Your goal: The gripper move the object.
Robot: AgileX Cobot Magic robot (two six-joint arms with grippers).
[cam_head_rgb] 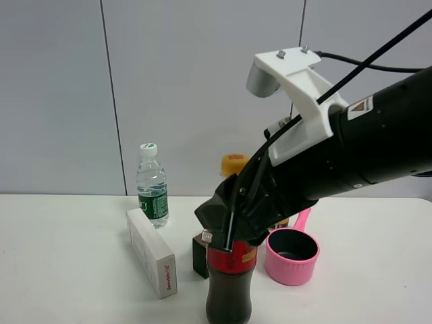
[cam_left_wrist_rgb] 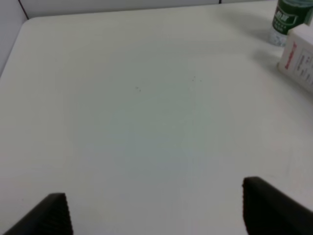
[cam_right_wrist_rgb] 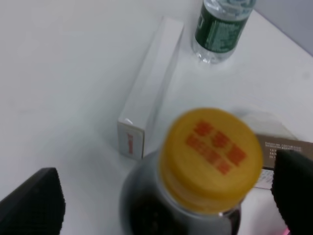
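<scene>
cola bottle [cam_head_rgb: 229, 291] upright on the white table [cam_head_rgb: 74, 270], at the front of the cluster of things, red label just under the right gripper [cam_head_rgb: 226, 223]. yellow cap [cam_right_wrist_rgb: 211, 157] seen from above in the right wrist view, with red print on top and dark drink below it. right gripper down over the bottle's upper part, jaws spread wide, one on each side; clear gap to the bottle on one side, the other jaw close by the cap, no hold on anything visible. white box [cam_head_rgb: 152, 253] lying on the table just beside the cola bottle, toward the left arm's side. water bottle [cam_head_rgb: 152, 183] with green label and white cap upright behind the box, near the wall. small dark box [cam_head_rgb: 200, 255] right beside the cola bottle's label, partly hidden. pink cup [cam_head_rgb: 291, 255] with a handle on the other side, near the bottle but apart from it. left gripper [cam_left_wrist_rgb: 154, 208] over a bare stretch of table, jaws wide apart, holding nothing.
</scene>
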